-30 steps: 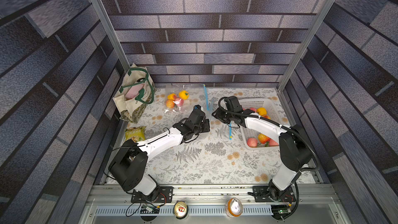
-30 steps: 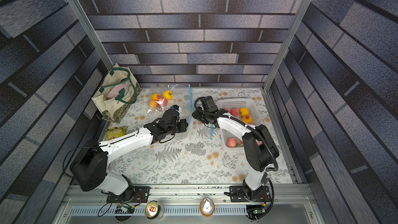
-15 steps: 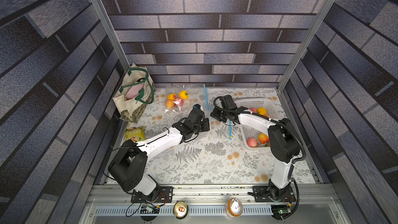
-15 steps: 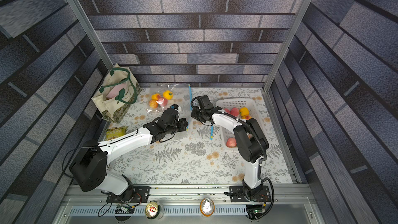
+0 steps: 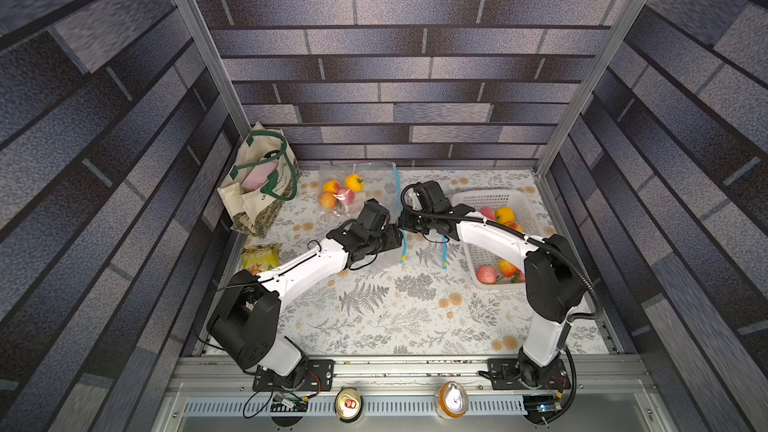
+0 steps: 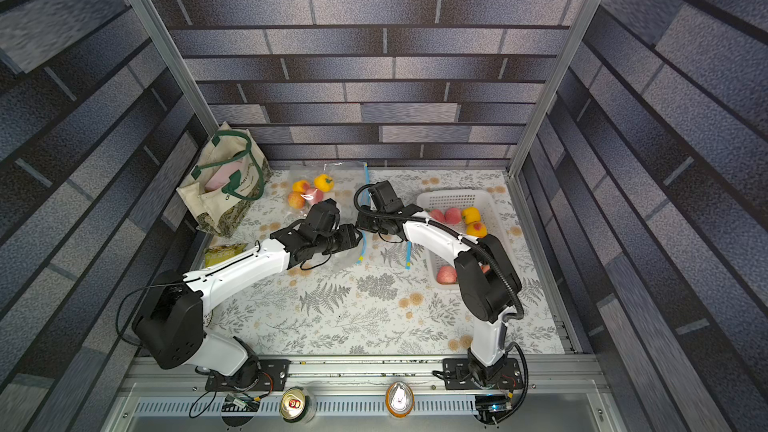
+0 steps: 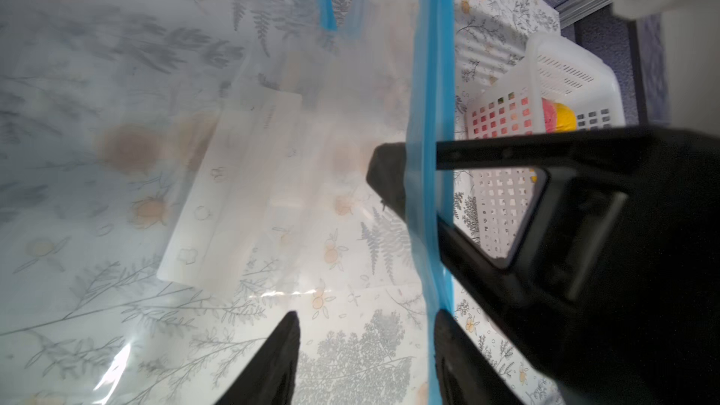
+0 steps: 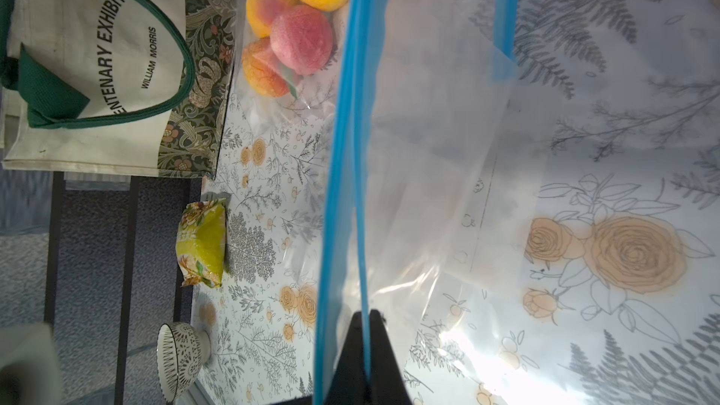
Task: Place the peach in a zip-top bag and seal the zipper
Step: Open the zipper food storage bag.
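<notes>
A clear zip-top bag [image 5: 384, 259] with a blue zipper [image 5: 402, 248] lies mid-table; no fruit shows inside it. My right gripper [image 8: 366, 313] is shut on one zipper strip [image 8: 343, 150]; in a top view it [image 5: 402, 224] sits at the bag's mouth. My left gripper [image 7: 366, 317] stands open over the bag [image 7: 233, 150], one finger beside the zipper [image 7: 428, 111]; in both top views it [image 5: 397, 238] [image 6: 357, 238] nearly touches the right one [image 6: 359, 224]. Peaches [image 5: 487, 274] lie in the white basket [image 5: 519, 197]. Another peach [image 8: 302, 38] sits in a second bag [image 5: 357, 184] at the back.
A tote bag [image 5: 259, 184] stands at the back left, and a green snack packet [image 5: 261, 255] lies at the left edge. A third bag's blue zipper [image 5: 444, 251] lies by the basket. A patterned bowl [image 8: 179, 356] sits near the left front. Two cans [image 5: 348, 403] stand on the front rail.
My left gripper has opened and let go of the zipper. My right gripper moved left to the bag's mouth and shut on the zipper strip.
</notes>
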Tool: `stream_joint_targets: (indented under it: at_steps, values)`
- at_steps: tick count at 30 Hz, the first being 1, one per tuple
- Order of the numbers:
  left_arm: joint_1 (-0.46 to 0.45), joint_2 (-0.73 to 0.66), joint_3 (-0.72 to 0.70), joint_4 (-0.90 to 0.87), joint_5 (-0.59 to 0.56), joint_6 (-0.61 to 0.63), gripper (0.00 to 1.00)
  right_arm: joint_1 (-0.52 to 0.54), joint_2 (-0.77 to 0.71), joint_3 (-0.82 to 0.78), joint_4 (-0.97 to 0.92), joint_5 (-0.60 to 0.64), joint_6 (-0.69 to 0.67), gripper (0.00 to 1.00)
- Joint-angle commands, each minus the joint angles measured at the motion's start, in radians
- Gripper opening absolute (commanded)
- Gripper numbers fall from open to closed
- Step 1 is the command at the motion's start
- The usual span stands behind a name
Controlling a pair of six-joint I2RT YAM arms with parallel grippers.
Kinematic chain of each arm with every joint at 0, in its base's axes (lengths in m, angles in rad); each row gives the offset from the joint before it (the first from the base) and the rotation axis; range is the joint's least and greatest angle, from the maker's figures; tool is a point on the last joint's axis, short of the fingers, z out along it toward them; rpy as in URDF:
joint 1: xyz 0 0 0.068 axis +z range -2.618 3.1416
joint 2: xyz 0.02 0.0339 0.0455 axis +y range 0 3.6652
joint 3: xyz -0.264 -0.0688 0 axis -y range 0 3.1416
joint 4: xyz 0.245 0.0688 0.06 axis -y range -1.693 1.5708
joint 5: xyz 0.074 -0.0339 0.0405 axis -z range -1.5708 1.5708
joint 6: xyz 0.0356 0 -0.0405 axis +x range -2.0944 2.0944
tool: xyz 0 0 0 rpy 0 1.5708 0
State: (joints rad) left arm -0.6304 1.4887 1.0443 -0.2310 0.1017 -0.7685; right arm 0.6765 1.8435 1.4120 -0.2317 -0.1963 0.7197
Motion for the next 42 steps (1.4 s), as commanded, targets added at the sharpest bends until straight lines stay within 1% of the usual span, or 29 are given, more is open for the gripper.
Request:
stream_joint_targets:
  at_steps: [1,5,7,11,12,15,20,26,33,40,42]
  values:
    - [0.000,-0.068,0.031,-0.027,0.026,-0.006,0.58,0.018,0.005,0.053,-0.044,-0.023,-0.012,0.00]
    - [-0.016,-0.116,0.036,-0.103,-0.025,0.039,0.57,0.021,0.048,0.122,-0.097,-0.020,-0.015,0.00]
    - [-0.021,-0.118,0.043,-0.135,-0.048,0.053,0.58,0.029,0.059,0.158,-0.127,-0.013,-0.030,0.00]
    - [-0.016,-0.122,0.040,-0.122,-0.044,0.053,0.59,0.050,0.078,0.202,-0.169,0.005,-0.047,0.00]
    - [-0.016,-0.123,0.046,-0.133,-0.057,0.051,0.58,0.052,0.079,0.201,-0.165,0.002,-0.043,0.00]
    - [-0.009,-0.129,0.052,-0.172,-0.128,0.050,0.53,0.054,0.072,0.193,-0.168,0.004,-0.042,0.00]
    - [0.036,-0.152,0.003,-0.124,-0.080,0.043,0.45,0.053,0.058,0.186,-0.188,0.017,-0.061,0.00]
    - [0.043,-0.145,-0.002,-0.092,-0.011,0.056,0.45,0.054,0.069,0.183,-0.182,0.008,-0.058,0.00]
    - [0.044,-0.132,0.004,-0.106,-0.020,0.065,0.45,0.054,0.063,0.171,-0.173,-0.001,-0.057,0.00]
    - [0.045,-0.091,0.017,-0.120,-0.081,0.076,0.38,0.055,0.035,0.152,-0.174,-0.009,-0.058,0.00]
    - [0.045,-0.087,0.021,-0.120,-0.089,0.084,0.38,0.057,0.028,0.141,-0.174,-0.008,-0.058,0.00]
